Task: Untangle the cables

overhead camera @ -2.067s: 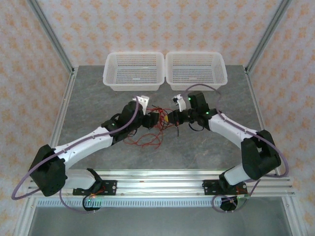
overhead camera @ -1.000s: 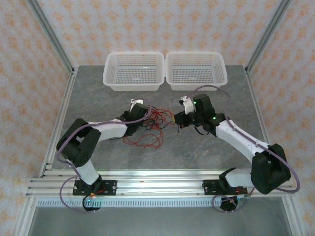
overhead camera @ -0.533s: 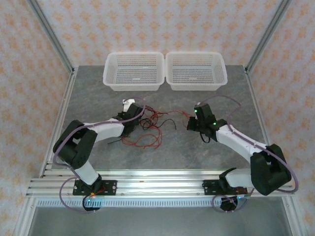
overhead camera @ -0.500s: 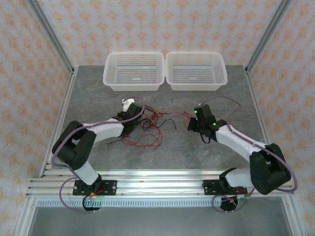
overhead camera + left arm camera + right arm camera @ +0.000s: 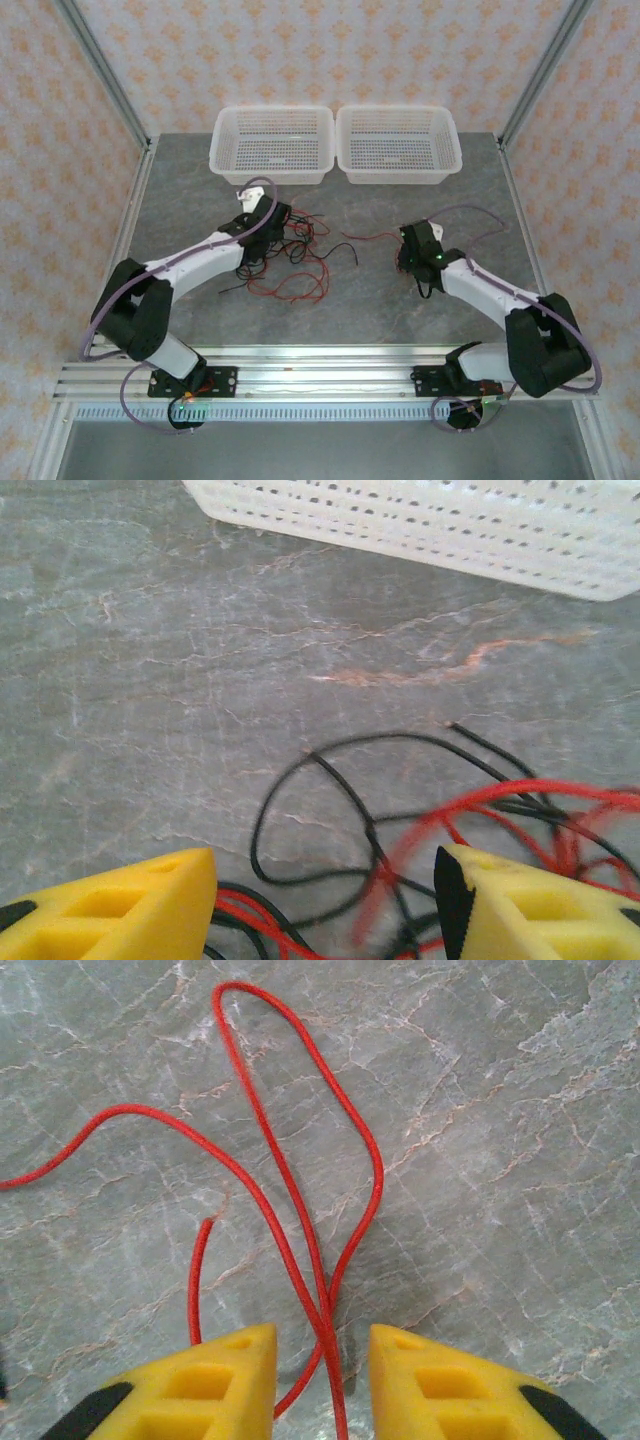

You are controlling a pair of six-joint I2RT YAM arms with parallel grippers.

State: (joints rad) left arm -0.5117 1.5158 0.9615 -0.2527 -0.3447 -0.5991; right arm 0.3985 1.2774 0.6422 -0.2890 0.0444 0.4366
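Note:
A tangle of thin red and black cables (image 5: 293,250) lies on the grey table left of centre. My left gripper (image 5: 268,216) sits at its upper left edge. In the left wrist view its yellow fingers (image 5: 120,905) stand wide apart over loose black loops (image 5: 320,810) and a red strand (image 5: 480,805), touching neither. One red cable (image 5: 372,237) stretches right toward my right gripper (image 5: 408,246). In the right wrist view this red cable (image 5: 290,1170) loops on the table and its strands cross between the open fingers (image 5: 200,1385), with a gap on each side.
Two white mesh baskets (image 5: 272,145) (image 5: 398,143) stand side by side at the back of the table; the left one's wall (image 5: 450,520) is close ahead of my left gripper. A metal frame rail runs along the near edge.
Both grippers have opened and let go of the cables. The arms have drawn apart, the left down and left, the right to the right, and a red strand now lies stretched out.

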